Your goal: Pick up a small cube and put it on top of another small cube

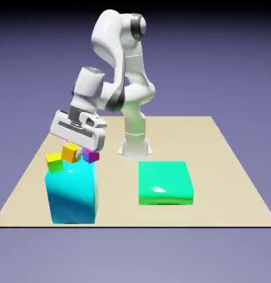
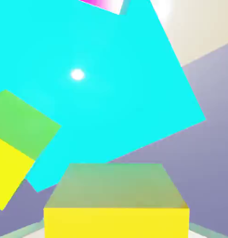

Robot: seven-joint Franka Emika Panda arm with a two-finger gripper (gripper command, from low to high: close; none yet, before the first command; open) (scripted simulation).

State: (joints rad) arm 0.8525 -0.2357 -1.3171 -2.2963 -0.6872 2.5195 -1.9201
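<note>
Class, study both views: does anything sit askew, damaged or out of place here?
Nothing looks damaged. The orange cube is tilted, up between the gripper's fingers above the cyan block. The yellow-topped cube and magenta cube perch at the block's edges.

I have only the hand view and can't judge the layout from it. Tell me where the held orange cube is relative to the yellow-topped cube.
Observer: In the exterior view the orange cube, held in the pincer, is to the exterior view's right of the yellow-topped cube, beside it and not over it.
Operator: Say what the yellow-topped cube stands on.
Observer: It stands on a tall cyan block, at its top's left corner in the exterior view.
Operator: Report what else lies on the table.
Observer: A flat green slab lies on the table, apart from the cyan block, at the exterior view's right.
</note>
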